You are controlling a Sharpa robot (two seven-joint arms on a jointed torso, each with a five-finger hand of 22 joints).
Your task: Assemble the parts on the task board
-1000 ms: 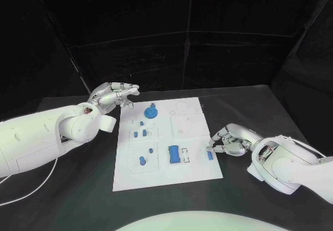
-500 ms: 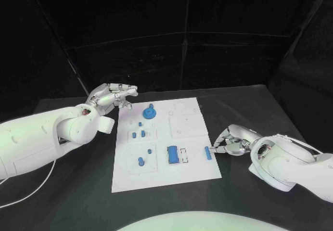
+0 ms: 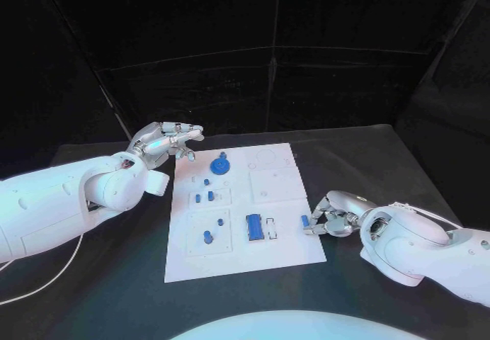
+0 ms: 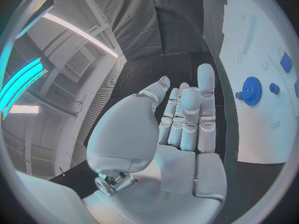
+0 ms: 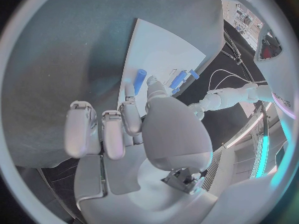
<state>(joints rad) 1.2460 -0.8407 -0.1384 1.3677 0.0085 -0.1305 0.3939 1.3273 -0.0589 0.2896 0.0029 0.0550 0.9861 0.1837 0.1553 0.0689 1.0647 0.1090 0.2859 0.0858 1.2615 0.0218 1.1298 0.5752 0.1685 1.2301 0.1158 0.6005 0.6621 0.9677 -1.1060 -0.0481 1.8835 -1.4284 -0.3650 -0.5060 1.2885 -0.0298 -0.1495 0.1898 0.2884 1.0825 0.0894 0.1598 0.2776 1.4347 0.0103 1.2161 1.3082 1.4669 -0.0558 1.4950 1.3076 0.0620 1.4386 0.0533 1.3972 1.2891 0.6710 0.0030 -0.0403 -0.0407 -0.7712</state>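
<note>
White board point(image 3: 289, 244) lying lengthwise in the middle of a black table point(image 3: 388, 156), seen from where I stand. Small blue pieces sit in its cut-outs: a gear-shaped part point(image 3: 221, 166) near the far end, several little pegs point(image 3: 209, 196) in the middle rows, and a larger blue block point(image 3: 252, 227) toward the near end.

At the board's right edge lies a short blue bar point(image 3: 305, 224). The right hand point(image 3: 337, 216) is held above the table beside it, fingers curled toward the bar. Its fingertips point(image 5: 152, 82) are at or just beside the bar's end, and I cannot tell whether they pinch it or merely touch it.

The left hand point(image 3: 163, 139) hovers above the table just past the board's far left corner, well apart from the bar. Its fingers are loosely spread and it holds nothing.

By my judgement, the step in hand is picking up the blue bar at the board's edge. The next move calls for a firm pinch on the bar, then a lift and a carry to whichever slot fits it, possibly the pale slot point(image 3: 270, 227) next to the blue block.
</note>
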